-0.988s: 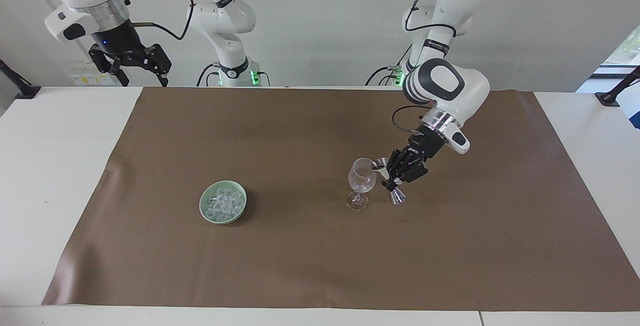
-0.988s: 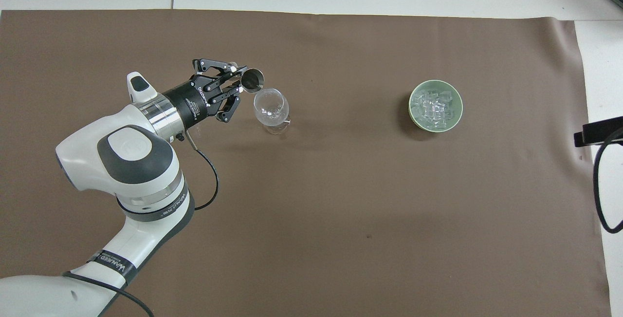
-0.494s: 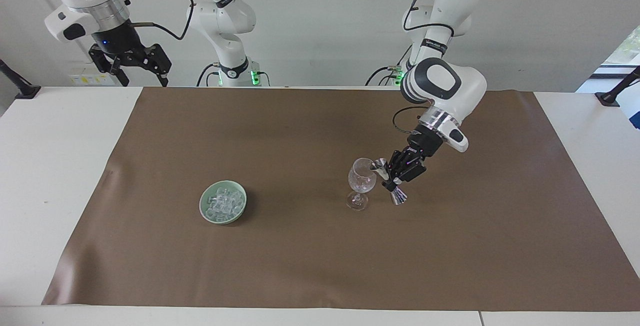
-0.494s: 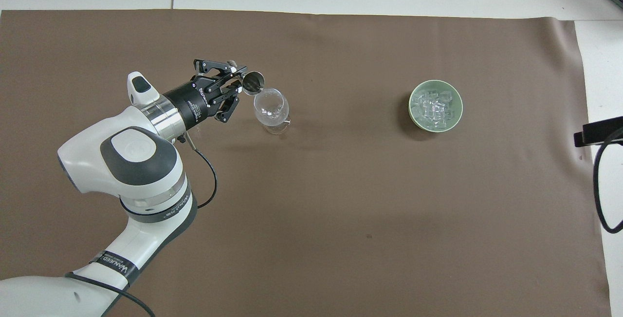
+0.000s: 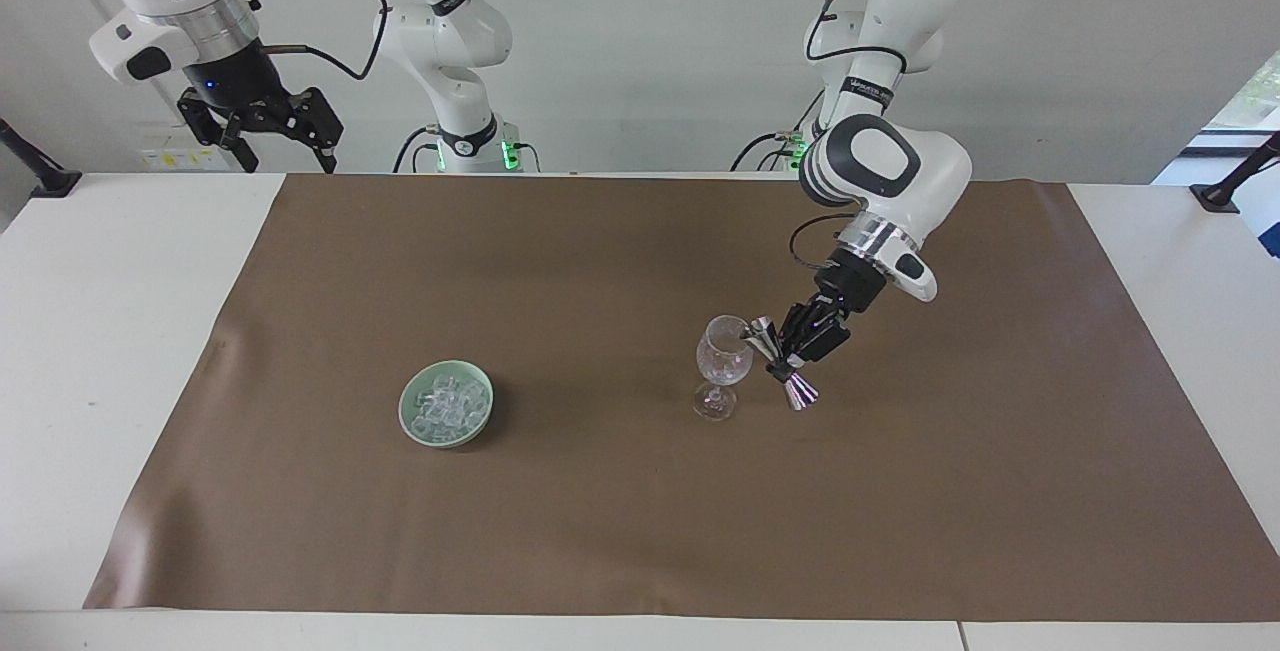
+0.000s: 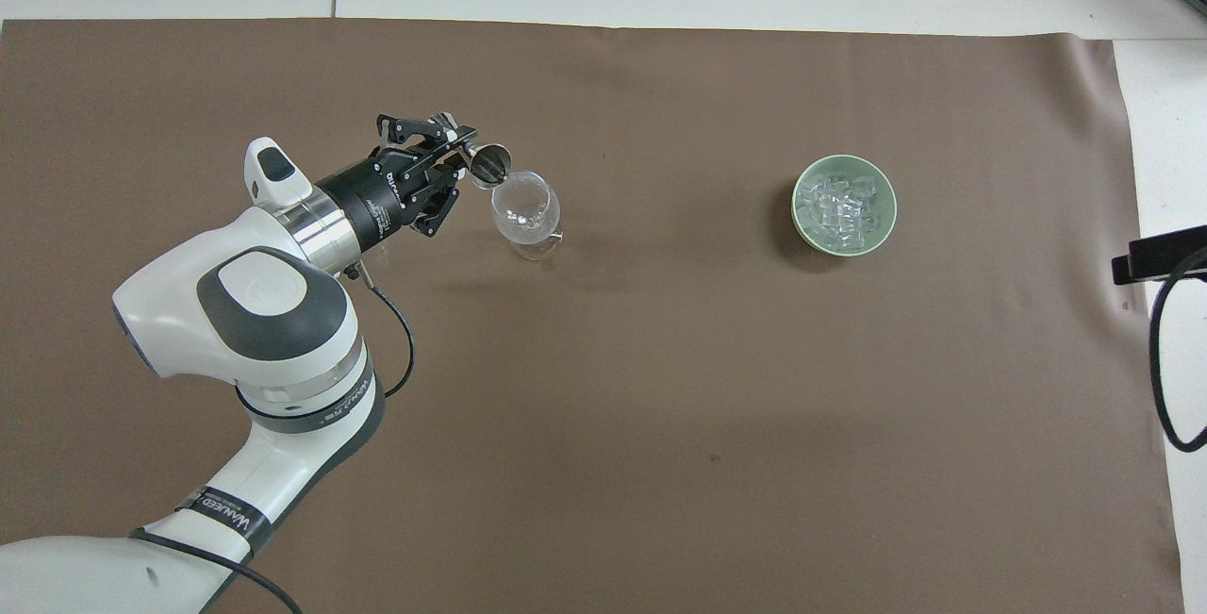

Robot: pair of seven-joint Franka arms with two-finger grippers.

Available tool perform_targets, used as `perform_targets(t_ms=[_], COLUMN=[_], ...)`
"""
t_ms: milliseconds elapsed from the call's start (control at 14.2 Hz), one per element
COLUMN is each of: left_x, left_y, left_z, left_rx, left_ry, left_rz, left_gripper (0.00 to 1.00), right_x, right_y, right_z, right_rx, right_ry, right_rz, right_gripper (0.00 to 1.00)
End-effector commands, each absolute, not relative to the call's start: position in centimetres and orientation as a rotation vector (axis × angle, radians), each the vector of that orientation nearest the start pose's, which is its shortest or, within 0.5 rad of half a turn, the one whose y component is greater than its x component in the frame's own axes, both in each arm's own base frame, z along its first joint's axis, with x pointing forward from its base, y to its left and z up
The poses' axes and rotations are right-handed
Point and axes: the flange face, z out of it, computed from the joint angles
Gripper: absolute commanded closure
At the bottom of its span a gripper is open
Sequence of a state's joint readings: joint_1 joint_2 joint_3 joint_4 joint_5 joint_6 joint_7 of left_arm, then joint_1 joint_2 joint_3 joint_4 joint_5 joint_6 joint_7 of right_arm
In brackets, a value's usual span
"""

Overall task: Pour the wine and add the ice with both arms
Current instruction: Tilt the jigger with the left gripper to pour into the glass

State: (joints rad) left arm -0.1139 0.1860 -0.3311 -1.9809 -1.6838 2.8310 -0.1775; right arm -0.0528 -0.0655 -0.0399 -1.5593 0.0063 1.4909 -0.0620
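A clear stemmed glass point(image 5: 722, 361) point(image 6: 525, 208) stands upright on the brown mat. My left gripper point(image 5: 790, 356) point(image 6: 460, 154) is shut on the waist of a metal double-cone jigger point(image 5: 797, 390) point(image 6: 491, 161). The jigger is tilted, with its upper cup's mouth at the glass's rim. I see no wine in the jigger or in the glass. The ice point(image 5: 446, 401) point(image 6: 839, 204) lies heaped in a pale green bowl point(image 5: 404, 411) point(image 6: 798, 218) toward the right arm's end of the table. My right gripper point(image 5: 287, 163) waits open, high over the table's edge by its base.
The brown mat point(image 5: 600, 511) point(image 6: 660, 406) covers most of the white table point(image 5: 100, 331). My right gripper with its cable point(image 6: 1155, 256) juts in at the table's edge at the right arm's end.
My left wrist has turned a little and tipped the jigger further toward the glass's rim. The glass, the bowl and the right arm have not moved.
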Motion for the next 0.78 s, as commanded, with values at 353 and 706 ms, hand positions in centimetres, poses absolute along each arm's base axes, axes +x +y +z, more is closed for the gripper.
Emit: perform_targets(t_ms=[353,706], left_x=[56.79,56.74], left_y=[-21.08,-21.28], left_z=[41.89,42.18], left_rx=[1.725,1.758], left_ry=[1.184,1.156], left_rz=[0.245,0.300], left_gripper=[1.00,1.00], right_x=[52.23,52.23], right_y=[-4.90,-4.90], right_z=[65.77,65.77], right_rx=[-3.117,-3.117], right_ry=[0.004,0.004], right_rz=[0.011,0.011], right_gripper=[0.00,0.00])
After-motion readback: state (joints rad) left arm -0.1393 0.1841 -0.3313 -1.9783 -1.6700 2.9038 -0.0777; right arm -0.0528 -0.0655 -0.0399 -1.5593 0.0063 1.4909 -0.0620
